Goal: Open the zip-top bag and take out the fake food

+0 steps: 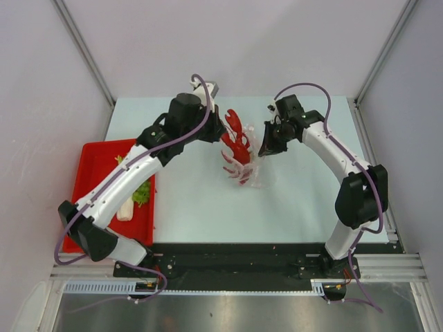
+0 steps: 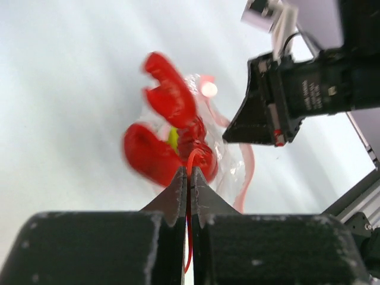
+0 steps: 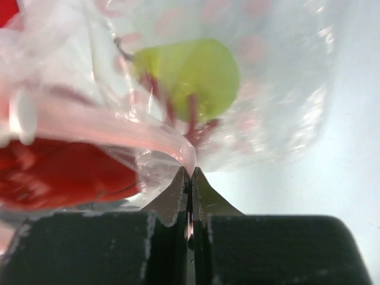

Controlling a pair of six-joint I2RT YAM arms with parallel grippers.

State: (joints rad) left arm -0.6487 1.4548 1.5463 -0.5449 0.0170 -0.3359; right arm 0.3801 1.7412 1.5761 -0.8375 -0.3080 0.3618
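Note:
The clear zip-top bag (image 1: 257,173) lies mid-table with its pink zip strip (image 3: 119,133) pulled apart. A red lobster (image 1: 237,142) sticks out of its mouth, claws pointing to the far side. My left gripper (image 2: 189,172) is shut on a thin red feeler that runs up to the lobster (image 2: 169,98). My right gripper (image 3: 190,172) is shut on the bag's pink-edged rim, and it (image 1: 266,149) stands just right of the lobster. A yellow-green pear (image 3: 190,74) shows inside the bag (image 3: 285,89).
A red tray (image 1: 93,155) sits at the left edge and holds a pale stalk vegetable (image 1: 126,207) with green leaves (image 1: 143,192). The left arm reaches over the tray. Grey walls close in the table on three sides.

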